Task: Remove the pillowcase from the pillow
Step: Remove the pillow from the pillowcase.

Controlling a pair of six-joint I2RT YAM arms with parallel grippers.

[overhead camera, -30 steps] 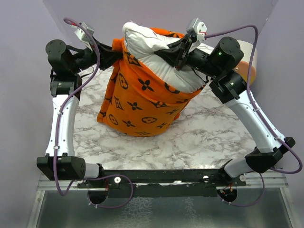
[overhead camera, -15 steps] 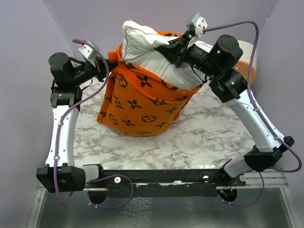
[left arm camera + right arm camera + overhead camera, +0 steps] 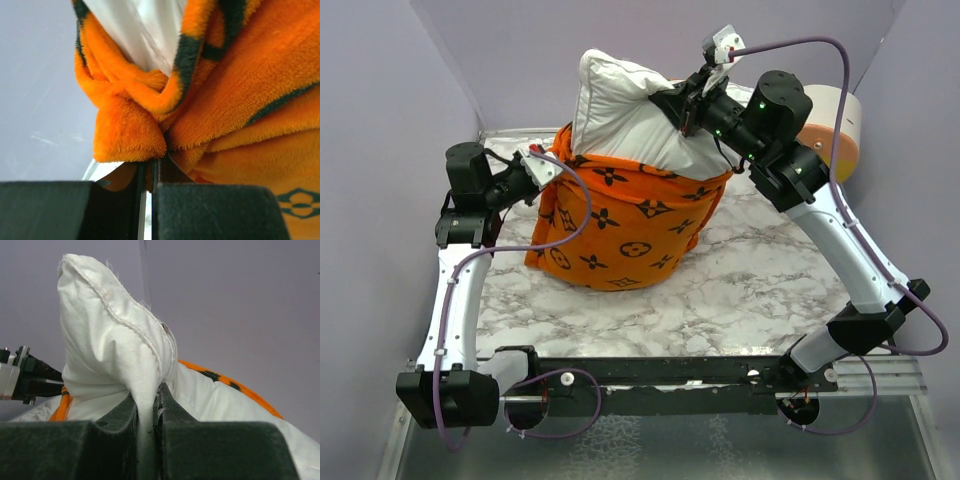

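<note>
Nearest, the marbled worktop (image 3: 750,290) carries the orange pillowcase (image 3: 630,220), bunched around the lower half of the pillow (image 3: 625,110). The pillow's white upper part rises out of it, one corner pointing up. A purple cable (image 3: 586,205) loops in front of the case's left side. The left hand (image 3: 150,172) is at the case's left rim, clamped on a fold of orange fleece. Farther back, the right hand (image 3: 148,407) is clamped on a pinch of the pillow's fabric. Behind the right arm sits a round cylinder (image 3: 835,125), perhaps not touching the pillow.
</note>
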